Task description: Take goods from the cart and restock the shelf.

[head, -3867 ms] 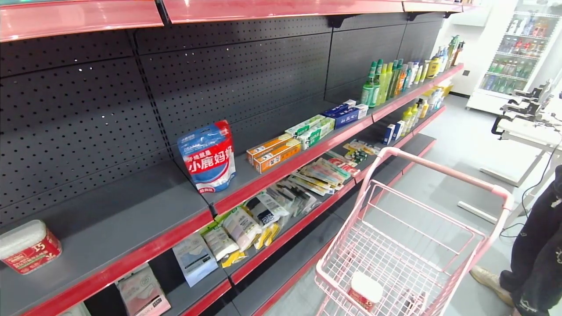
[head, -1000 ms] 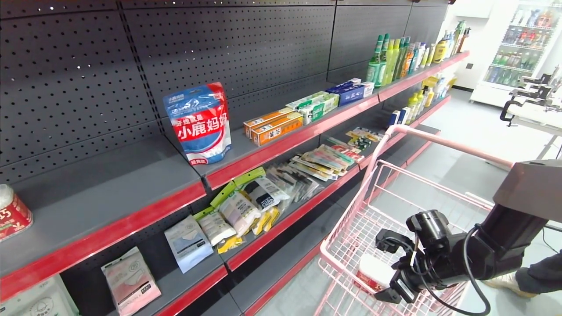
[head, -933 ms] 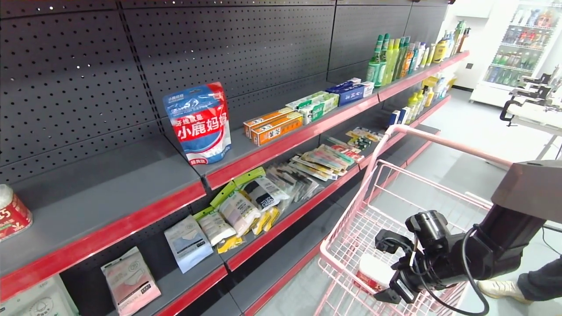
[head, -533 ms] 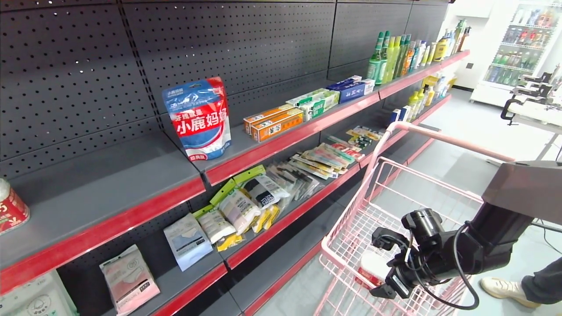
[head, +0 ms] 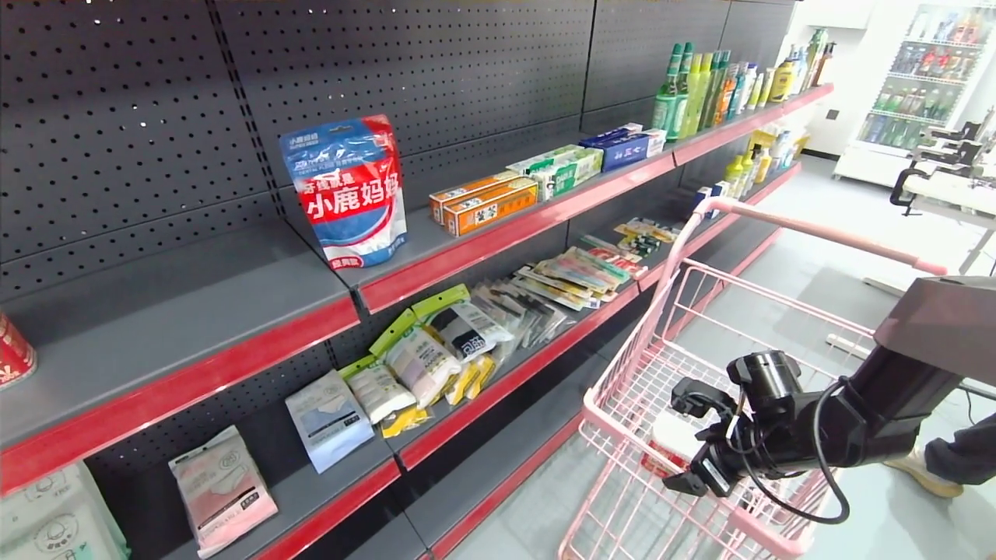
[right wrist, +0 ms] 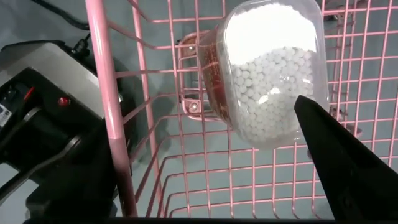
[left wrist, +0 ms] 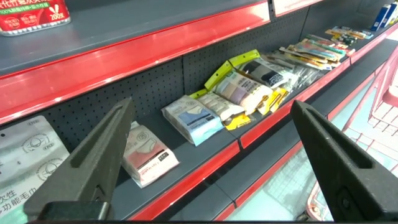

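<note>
A pink wire cart (head: pixel 778 229) stands at the lower right, beside the red-edged grey shelf (head: pixel 194 373). In its basket sits a clear-lidded tub (head: pixel 671 435) of white balls with a red label, also the tub (right wrist: pixel 273 68) in the right wrist view. My right gripper (head: pixel 686 440) hangs open just over it, pointing down into the basket. One finger (right wrist: pixel 342 162) lies by the tub's edge, the other near the cart's rim (right wrist: pixel 102 93). A like tub (head: pixel 12 350) stands at the shelf's far left. My left gripper (left wrist: pixel 211 168) is open and holds nothing, facing the lower shelves.
A blue and red pouch (head: pixel 346 190) stands upright on the grey shelf, with toothpaste boxes (head: pixel 482 206) and bottles (head: pixel 692 93) farther right. Between the left tub and the pouch the shelf is bare. Packets (left wrist: pixel 193 118) lie on the lower shelf.
Since the earliest frame my right arm has come in over the cart. Over the last second the whole view has shifted, and the gripper stays open by the tub.
</note>
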Controlling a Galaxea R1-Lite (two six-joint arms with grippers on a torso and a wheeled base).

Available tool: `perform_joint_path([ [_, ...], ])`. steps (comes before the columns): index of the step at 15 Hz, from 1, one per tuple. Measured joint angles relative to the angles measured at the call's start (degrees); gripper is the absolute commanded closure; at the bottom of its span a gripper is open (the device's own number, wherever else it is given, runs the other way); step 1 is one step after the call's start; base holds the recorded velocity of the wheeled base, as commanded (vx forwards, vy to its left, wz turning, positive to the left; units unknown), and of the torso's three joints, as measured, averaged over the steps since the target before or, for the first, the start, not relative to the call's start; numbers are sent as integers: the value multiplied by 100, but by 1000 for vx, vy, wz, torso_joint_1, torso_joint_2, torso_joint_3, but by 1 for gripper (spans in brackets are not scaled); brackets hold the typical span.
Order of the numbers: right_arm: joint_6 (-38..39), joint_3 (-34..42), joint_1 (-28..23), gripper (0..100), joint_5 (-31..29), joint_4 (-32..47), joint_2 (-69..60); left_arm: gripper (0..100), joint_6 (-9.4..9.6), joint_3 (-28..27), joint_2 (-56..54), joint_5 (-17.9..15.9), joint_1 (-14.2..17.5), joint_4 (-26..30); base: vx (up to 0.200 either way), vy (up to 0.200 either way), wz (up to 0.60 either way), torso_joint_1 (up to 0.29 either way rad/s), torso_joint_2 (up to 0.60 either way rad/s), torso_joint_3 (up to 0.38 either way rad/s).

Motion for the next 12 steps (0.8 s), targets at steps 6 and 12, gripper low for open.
perform_joint_path([
  [6, 345, 49, 146, 0, 119, 139, -683, 0, -2, -2, 0, 0, 0, -1, 0, 0, 0, 0, 0, 0],
  [12, 351, -41, -223, 0, 150, 345, -1240, 0, -2, -2, 0, 0, 0, -1, 0, 0, 0, 0, 0, 0],
])
